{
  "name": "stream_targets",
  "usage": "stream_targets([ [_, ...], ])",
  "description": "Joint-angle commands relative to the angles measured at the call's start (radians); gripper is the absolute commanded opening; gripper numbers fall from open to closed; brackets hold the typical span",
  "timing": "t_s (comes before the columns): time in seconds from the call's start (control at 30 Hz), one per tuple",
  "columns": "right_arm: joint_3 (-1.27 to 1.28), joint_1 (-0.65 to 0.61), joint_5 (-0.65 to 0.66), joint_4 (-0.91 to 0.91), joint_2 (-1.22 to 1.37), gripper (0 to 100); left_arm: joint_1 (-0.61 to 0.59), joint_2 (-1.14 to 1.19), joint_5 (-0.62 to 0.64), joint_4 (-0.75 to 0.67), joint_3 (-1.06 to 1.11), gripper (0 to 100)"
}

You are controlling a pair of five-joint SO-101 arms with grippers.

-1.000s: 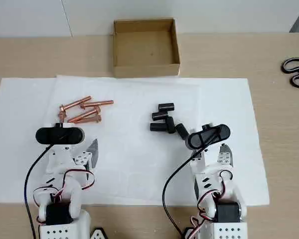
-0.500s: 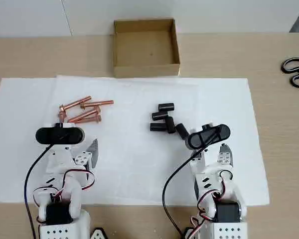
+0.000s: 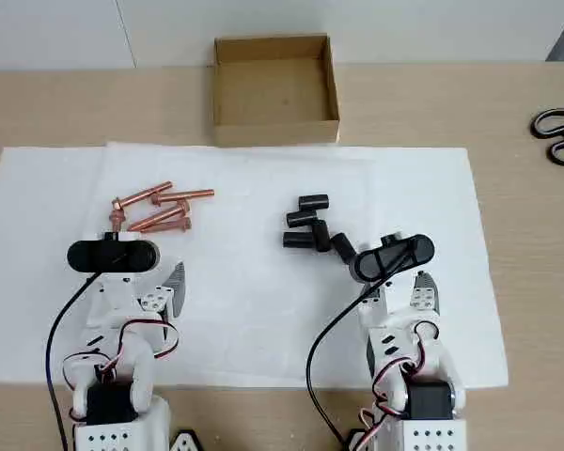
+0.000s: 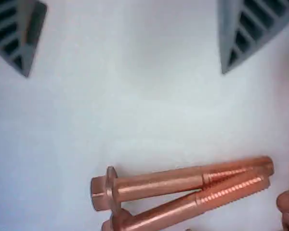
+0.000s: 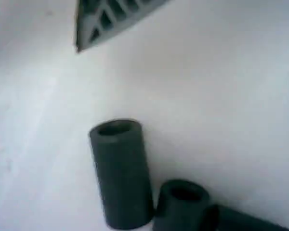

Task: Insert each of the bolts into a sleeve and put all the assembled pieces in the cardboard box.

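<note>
**Bolts and sleeves lie loose in front of the arms**

The left gripper (image 4: 124, 72) is spread wide over the white paper (image 3: 244, 301), just short of the copper bolts (image 4: 183, 185). The right gripper (image 3: 421, 293) sits near the black sleeves (image 3: 310, 225); whether it is wide or narrow cannot be told. The cardboard box (image 3: 275, 132) stands beyond them on the tabletop (image 3: 508, 103)

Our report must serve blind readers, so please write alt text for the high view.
Seen from above, two robot arms stand at a white paper sheet: the left arm just behind loose copper bolts, the right arm just behind a cluster of black sleeves. An open cardboard box stands beyond the sheet, and scissors lie at the right edge of the table.
</note>
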Motion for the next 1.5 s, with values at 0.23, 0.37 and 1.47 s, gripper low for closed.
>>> stream_targets([
  [0.23, -0.195, 0.01, 0.101, 0.2, -0.015, 24.6, -0.006, -0.005, -0.003, 0.061, -0.065, 24],
  [0.37, -0.253, 0.012, 0.169, 0.239, -0.015, 24.6, -0.006, -0.005, -0.003, 0.169, -0.157, 24],
  [1.47, -1.51, -0.108, 0.115, 0.495, 1.276, 24.6, -0.175, 1.175, -0.055, 0.618, -1.342, 24],
])
